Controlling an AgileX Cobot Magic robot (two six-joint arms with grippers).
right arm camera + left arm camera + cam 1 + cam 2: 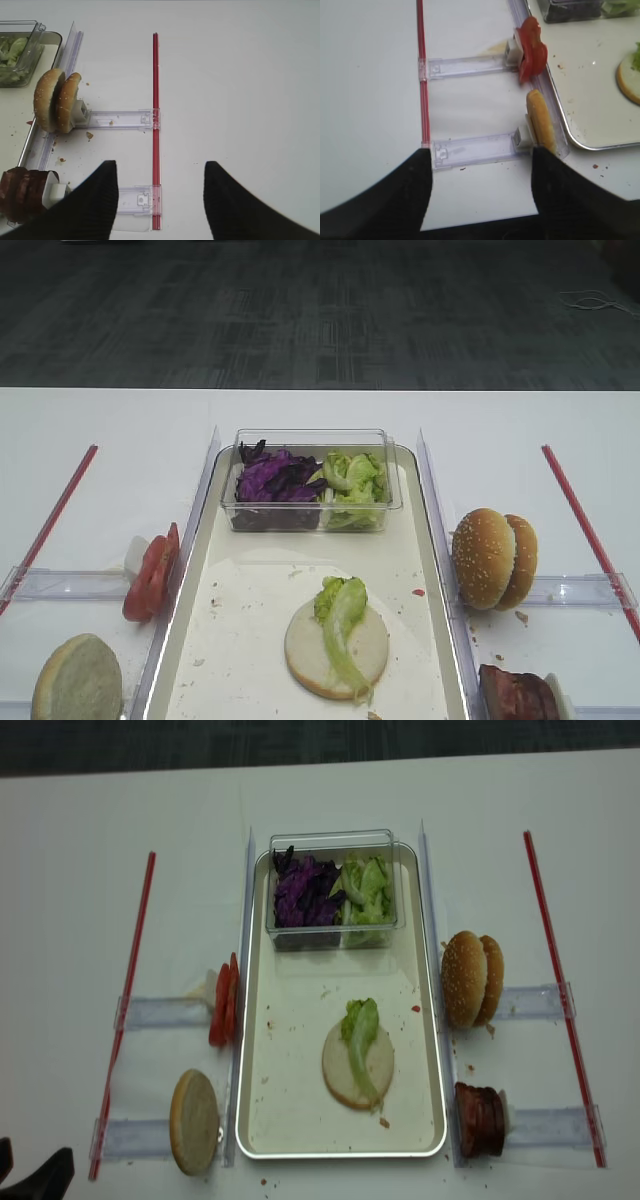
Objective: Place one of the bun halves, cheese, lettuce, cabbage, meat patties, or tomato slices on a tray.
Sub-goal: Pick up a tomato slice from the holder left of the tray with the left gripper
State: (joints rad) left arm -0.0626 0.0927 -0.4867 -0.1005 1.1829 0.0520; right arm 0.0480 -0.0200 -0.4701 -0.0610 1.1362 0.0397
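Tray (258, 1020), clear tub (335, 935) on it, red strips (125, 1010) flanking

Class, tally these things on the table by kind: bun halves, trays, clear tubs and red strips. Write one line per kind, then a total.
bun halves: 4
tray: 1
clear tub: 1
red strips: 2
Total: 8

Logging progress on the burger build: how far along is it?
Done: a pale bun half lies on the tray with a lettuce strip across it. In hand: nothing; both end effectors are open and empty. Left: tomato slices, meat patties and sesame bun halves wait outside the tray.
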